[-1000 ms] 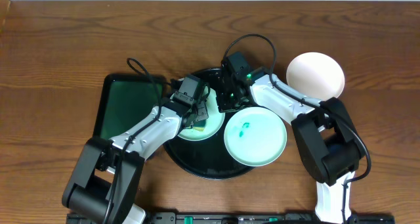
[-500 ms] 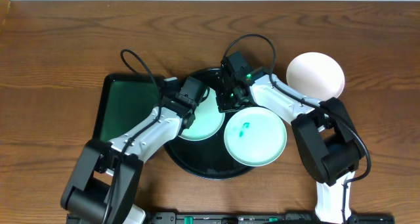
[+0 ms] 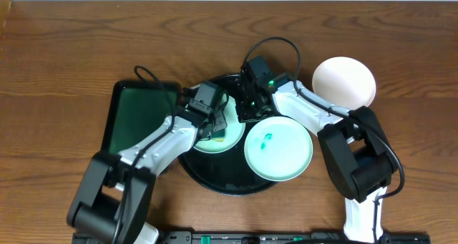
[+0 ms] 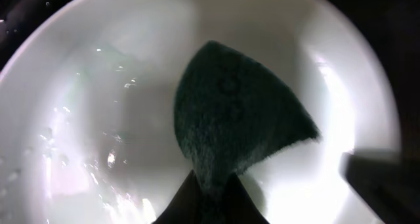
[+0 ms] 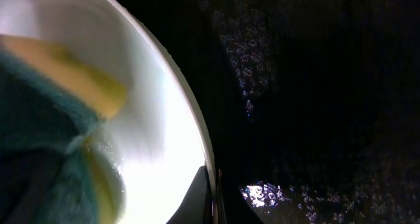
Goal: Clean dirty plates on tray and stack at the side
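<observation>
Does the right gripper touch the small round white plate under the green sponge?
Touching. In the right wrist view the rim of the small round white plate runs in between the two dark fingers of the right gripper, with no gap.

Top-down overhead, close wrists (shared plate)

No readable text, label, brand, number or sign in any view.

sponge on plate, plate on tray
</observation>
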`<act>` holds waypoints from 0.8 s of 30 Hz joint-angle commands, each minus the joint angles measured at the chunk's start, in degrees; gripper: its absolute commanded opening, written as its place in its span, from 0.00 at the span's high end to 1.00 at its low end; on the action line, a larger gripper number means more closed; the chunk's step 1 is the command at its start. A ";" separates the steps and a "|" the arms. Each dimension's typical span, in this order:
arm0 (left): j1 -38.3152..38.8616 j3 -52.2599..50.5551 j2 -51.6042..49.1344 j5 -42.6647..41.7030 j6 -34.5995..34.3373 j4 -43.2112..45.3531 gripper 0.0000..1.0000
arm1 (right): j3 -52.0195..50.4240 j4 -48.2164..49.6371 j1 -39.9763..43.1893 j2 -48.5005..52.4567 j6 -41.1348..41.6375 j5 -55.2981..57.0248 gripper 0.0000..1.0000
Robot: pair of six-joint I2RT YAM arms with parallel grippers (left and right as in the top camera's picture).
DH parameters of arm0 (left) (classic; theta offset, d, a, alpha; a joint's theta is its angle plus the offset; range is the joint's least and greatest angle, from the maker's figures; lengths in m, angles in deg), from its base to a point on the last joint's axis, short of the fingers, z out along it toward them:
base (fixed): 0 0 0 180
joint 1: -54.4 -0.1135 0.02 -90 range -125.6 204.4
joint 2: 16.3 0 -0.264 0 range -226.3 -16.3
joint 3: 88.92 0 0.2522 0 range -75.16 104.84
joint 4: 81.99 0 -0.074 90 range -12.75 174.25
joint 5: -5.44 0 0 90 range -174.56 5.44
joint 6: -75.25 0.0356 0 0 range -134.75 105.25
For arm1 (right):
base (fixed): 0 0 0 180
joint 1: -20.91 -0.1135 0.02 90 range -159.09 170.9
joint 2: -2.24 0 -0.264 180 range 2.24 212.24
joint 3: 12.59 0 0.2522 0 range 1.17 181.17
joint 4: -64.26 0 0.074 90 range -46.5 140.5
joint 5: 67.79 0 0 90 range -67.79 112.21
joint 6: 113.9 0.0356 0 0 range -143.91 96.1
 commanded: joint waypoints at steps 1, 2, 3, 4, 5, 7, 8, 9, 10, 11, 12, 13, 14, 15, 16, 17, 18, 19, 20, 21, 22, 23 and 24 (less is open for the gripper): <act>-0.39 -0.55 -2.23 11.50 1.11 -1.90 0.93 | -0.39 -1.11 -0.02 1.18 -1.14 2.73 0.99; -0.63 -0.55 -2.23 14.93 1.11 -2.97 0.92 | -0.39 -1.09 -0.02 1.18 -1.14 2.71 0.99; -0.87 -0.52 -2.21 17.64 1.14 -3.78 0.93 | -0.39 -1.09 -0.02 1.18 -1.14 2.73 0.99; -1.27 -0.52 -2.10 21.29 1.14 -5.03 0.93 | -0.39 -1.05 -0.02 1.18 -1.14 2.75 0.99; -1.68 -0.52 -2.01 24.39 1.14 -5.99 0.93 | -0.39 -1.05 -0.02 1.18 -1.11 2.95 0.99; -2.49 -0.44 -1.46 29.99 1.14 -7.78 0.92 | -0.39 -1.11 -0.02 1.18 -1.14 3.65 0.99; -2.86 -0.42 -0.87 32.06 1.16 -8.57 0.93 | -0.39 -1.11 -0.02 1.18 -1.16 3.93 0.99; -3.19 -0.42 -0.04 33.40 1.16 -9.22 0.92 | -0.39 -1.11 -0.04 1.18 -1.16 4.35 0.99; -3.45 -0.42 1.18 33.99 1.14 -9.70 0.93 | -0.39 -1.11 -0.15 1.14 -1.33 4.68 0.99; -3.63 -0.42 2.43 34.01 1.14 -9.88 0.93 | -0.39 -1.05 -0.20 1.14 -1.60 4.90 0.99; -3.65 -0.42 3.87 33.86 1.09 -9.99 0.93 | -0.39 -0.98 -0.20 1.09 -1.64 5.22 0.99; -3.65 -0.42 5.40 33.86 1.09 -9.99 0.93 | -0.39 -0.90 -0.20 0.94 -2.03 5.29 0.99; -3.58 -0.42 7.06 33.46 1.09 -9.99 0.93 | -0.37 -0.79 -0.20 0.70 -2.75 5.29 0.99; -3.58 -0.42 8.87 32.22 1.09 -9.94 0.93 | -0.28 -0.79 -0.20 0.31 -3.30 5.29 0.99; -3.61 -0.42 10.71 30.34 1.11 -9.88 0.93 | -0.22 -0.79 -0.20 -0.24 -3.87 5.31 0.99; -3.72 -0.42 12.61 28.30 1.11 -9.84 0.93 | -0.11 -0.76 -0.20 -0.96 -4.66 5.33 0.99; -4.00 -0.42 14.69 25.99 1.09 -9.84 0.93 | 0.00 -0.59 -0.20 -1.75 -5.42 5.38 0.99; -4.35 -0.42 16.44 23.89 1.09 -9.86 0.93 | 0.04 -0.39 -0.24 -2.84 -5.86 5.99 0.99; -4.74 -0.42 17.99 21.86 1.09 -9.88 0.93 | 0.04 -0.13 -0.26 -3.82 -6.10 6.82 0.99; -5.40 -0.42 19.65 19.54 1.09 -9.86 0.93 | 0.04 0.11 -0.37 -4.85 -6.69 7.63 0.99; -6.12 -0.42 21.03 17.55 1.09 -9.86 0.93 | 0.11 0.37 -0.57 -6.16 -7.96 8.79 0.99; -6.93 -0.42 22.27 15.67 1.09 -9.88 0.93 | 0.13 0.46 -0.85 -7.39 -8.98 10.34 0.99; -7.85 -0.42 23.45 13.66 1.11 -9.99 0.93 | 0.20 0.44 -1.20 -8.68 -9.86 12.72 0.99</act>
